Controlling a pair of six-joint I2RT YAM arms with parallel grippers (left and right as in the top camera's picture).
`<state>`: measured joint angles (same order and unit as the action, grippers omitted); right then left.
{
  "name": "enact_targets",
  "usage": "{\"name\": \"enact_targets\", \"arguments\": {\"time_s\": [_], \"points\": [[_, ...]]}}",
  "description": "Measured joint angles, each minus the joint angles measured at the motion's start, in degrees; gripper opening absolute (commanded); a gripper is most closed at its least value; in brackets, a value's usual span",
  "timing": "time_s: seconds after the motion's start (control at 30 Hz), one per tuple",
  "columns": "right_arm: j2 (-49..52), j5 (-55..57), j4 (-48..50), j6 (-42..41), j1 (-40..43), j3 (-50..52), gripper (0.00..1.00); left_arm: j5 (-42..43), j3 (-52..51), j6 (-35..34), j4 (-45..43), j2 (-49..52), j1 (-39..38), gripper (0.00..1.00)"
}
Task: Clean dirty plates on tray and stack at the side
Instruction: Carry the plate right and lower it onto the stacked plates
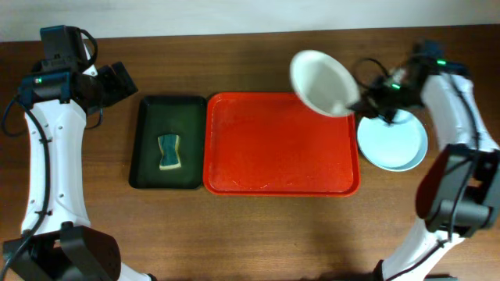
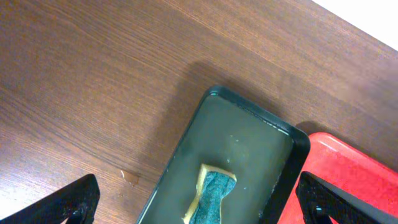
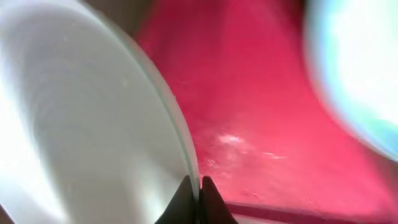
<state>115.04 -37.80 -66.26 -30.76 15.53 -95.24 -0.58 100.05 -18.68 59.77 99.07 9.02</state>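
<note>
My right gripper (image 1: 353, 104) is shut on the rim of a white plate (image 1: 320, 82), which it holds tilted in the air over the back right corner of the red tray (image 1: 273, 156). In the right wrist view the white plate (image 3: 81, 124) fills the left side, its rim pinched between my fingertips (image 3: 194, 193), with the tray (image 3: 261, 112) below. A pale blue-green plate (image 1: 394, 144) lies on the table right of the tray, blurred in the wrist view (image 3: 360, 68). My left gripper (image 2: 199, 205) stands wide open above the green tray, holding nothing.
A dark green tray (image 1: 168, 140) sits left of the red one with a yellow-and-green sponge (image 1: 169, 152) in it; the sponge (image 2: 211, 196) shows between my left fingers from above. The red tray's surface looks wet.
</note>
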Motion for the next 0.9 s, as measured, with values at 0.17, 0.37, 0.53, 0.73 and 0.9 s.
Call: {"name": "enact_targets", "arguments": {"time_s": [0.17,0.37,0.53,0.73,0.9], "points": [[0.0,12.9,-10.8,3.4,9.5,-0.1,0.04,0.0,0.0,0.0,0.0,0.0,0.0,0.99],[0.0,26.8,-14.4,4.3,14.5,-0.1,0.04,0.0,0.0,0.0,0.0,0.0,0.0,0.99],[0.0,31.6,-14.4,4.5,15.3,-0.1,0.04,0.0,0.0,0.0,0.0,0.0,0.0,0.99],[0.0,33.0,-13.7,4.8,15.2,-0.1,0.38,0.0,0.0,0.0,0.0,0.0,0.0,0.99],[0.0,33.3,-13.4,5.5,15.2,-0.1,0.67,0.0,0.0,0.0,0.0,0.0,0.0,0.99]]}}
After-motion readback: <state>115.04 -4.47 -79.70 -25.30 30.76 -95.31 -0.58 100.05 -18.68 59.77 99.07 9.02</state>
